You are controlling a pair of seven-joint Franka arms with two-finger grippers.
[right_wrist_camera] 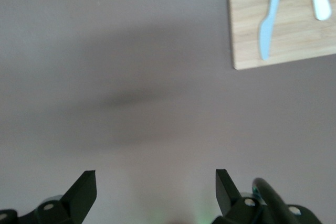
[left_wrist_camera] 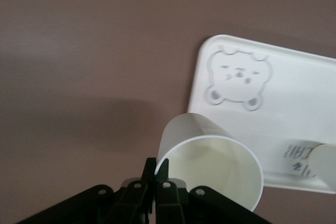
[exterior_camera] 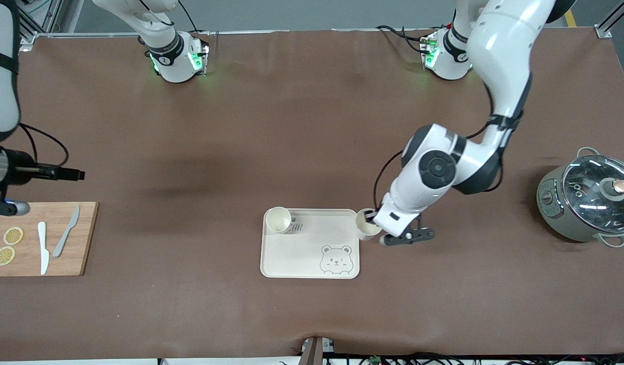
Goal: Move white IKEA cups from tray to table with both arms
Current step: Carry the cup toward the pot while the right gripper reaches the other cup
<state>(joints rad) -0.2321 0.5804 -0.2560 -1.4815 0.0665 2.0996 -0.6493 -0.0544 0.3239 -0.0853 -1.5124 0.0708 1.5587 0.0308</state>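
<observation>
The right arm is moving at its own end of the table, its right gripper (right_wrist_camera: pixel 156 192) hanging over bare brown table (exterior_camera: pixel 190 152) with fingers wide apart; the wooden cutting board (exterior_camera: pixel 83 238) there is carrying lemon slices (exterior_camera: pixel 8 246), a white knife (exterior_camera: pixel 42 248) and a grey knife (exterior_camera: pixel 66 231); one white cup (exterior_camera: pixel 278 220) is standing upright in the bear-printed tray (exterior_camera: pixel 312 258), in the corner farther from the front camera; the left gripper (left_wrist_camera: pixel 156 174) is pinching the rim of the second white cup (exterior_camera: pixel 365 226), just beside the tray's edge toward the left arm's end; a lidded pot (exterior_camera: pixel 585 200) is sitting at that end.
</observation>
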